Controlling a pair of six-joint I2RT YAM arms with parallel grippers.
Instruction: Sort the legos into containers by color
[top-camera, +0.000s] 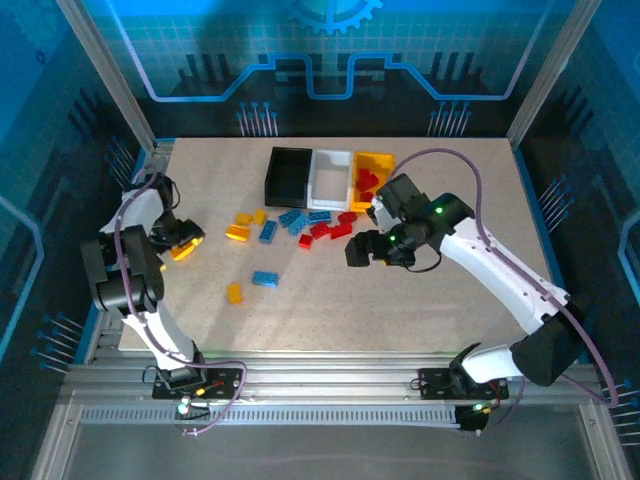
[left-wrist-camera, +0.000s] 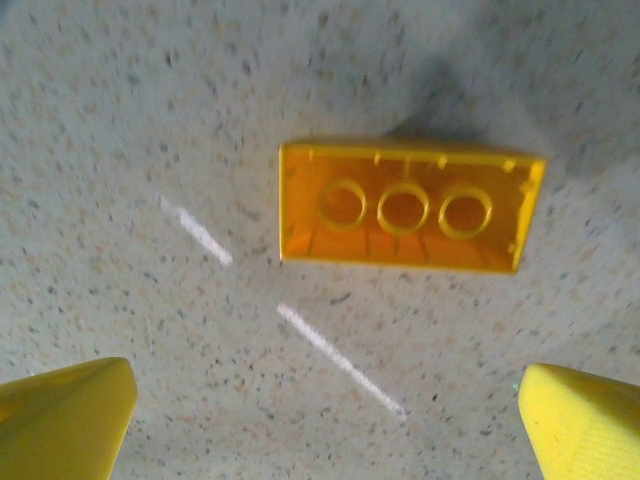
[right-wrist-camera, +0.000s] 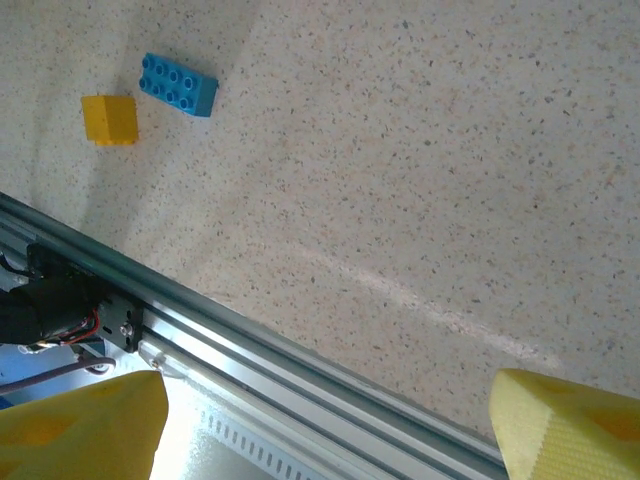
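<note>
L gripper (left-wrist-camera: 325, 405): yellow fingers (left-wrist-camera: 70, 415) spread wide w/ nothing btwn them. It hangs over a small yellow-orange plastic brick (left-wrist-camera: 405, 210), which lies hollow side up on the speckled table (left-wrist-camera: 150, 100), clear of both fingers.

R gripper (right-wrist-camera: 325, 420): likewise spread and empty, over bare tabletop by the front aluminium rail (right-wrist-camera: 250, 330). Further off, a blue studded brick (right-wrist-camera: 178, 83) and a small yellow cube brick (right-wrist-camera: 110, 118) lie close together, not touching.

From the top view, the yellow-orange open plastic bin (top-camera: 375, 154) holds a few red bricks (top-camera: 366, 180). The white bin (top-camera: 331, 185) and black bin (top-camera: 288, 180) look empty. A loose scatter of red, blue and yellow bricks (top-camera: 320, 231) lies in front of the bins.

Judgement: early stage. Reds partly binned; blues and yellows prob. not begun; most bricks still to go.
</note>
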